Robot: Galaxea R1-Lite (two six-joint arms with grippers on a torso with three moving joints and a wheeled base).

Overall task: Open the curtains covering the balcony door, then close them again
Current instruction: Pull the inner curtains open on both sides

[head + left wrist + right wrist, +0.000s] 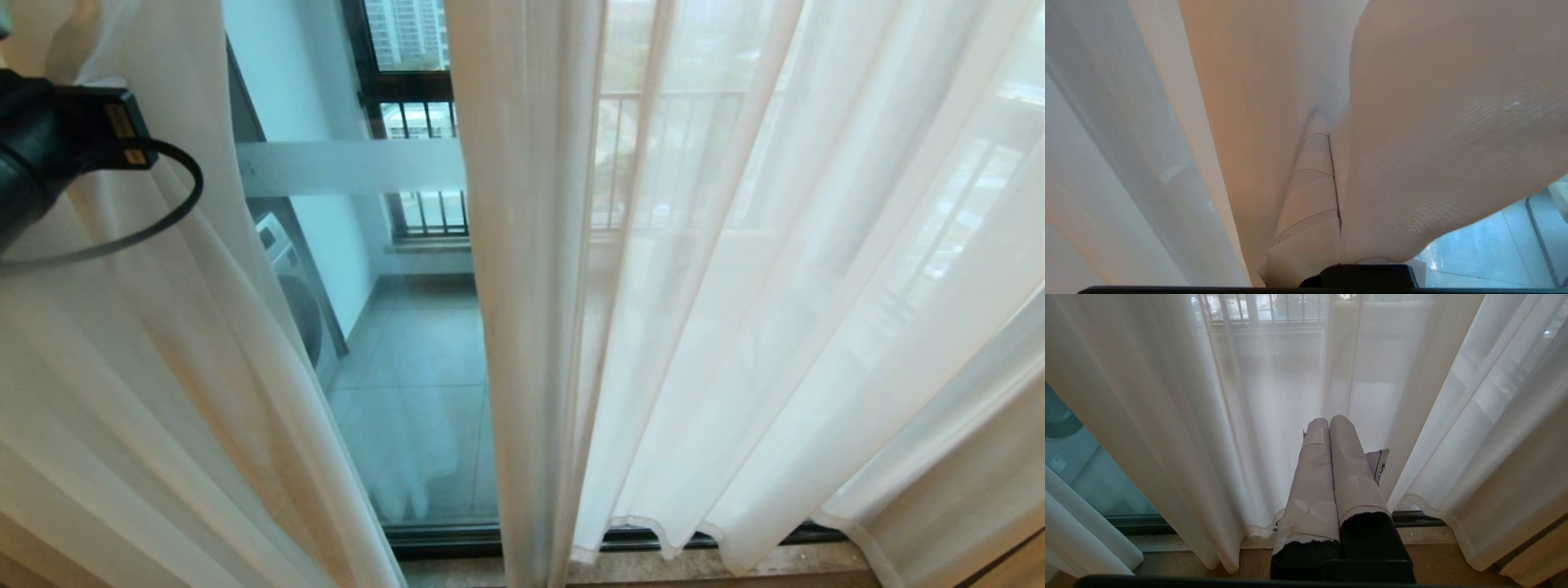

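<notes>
The curtains (735, 286) hang parted in front of the balcony door (384, 343), with a strip of bare glass showing between the left panel and the middle one, so this looks like the opening step, partly done. The left end effector (1327, 134) is buried in the left panel's folds, its taped fingers (1310, 196) pressed together with sheer cloth draped over and apparently pinched between them. Next, I judge, it must carry that fabric further aside without letting it slip. From the head view only the left arm's dark wrist and cable show, at the left edge; the grip appears in the left wrist view alone. The right end effector (1331, 428) hangs idle low before the right panel, fingers together, holding nothing.
</notes>
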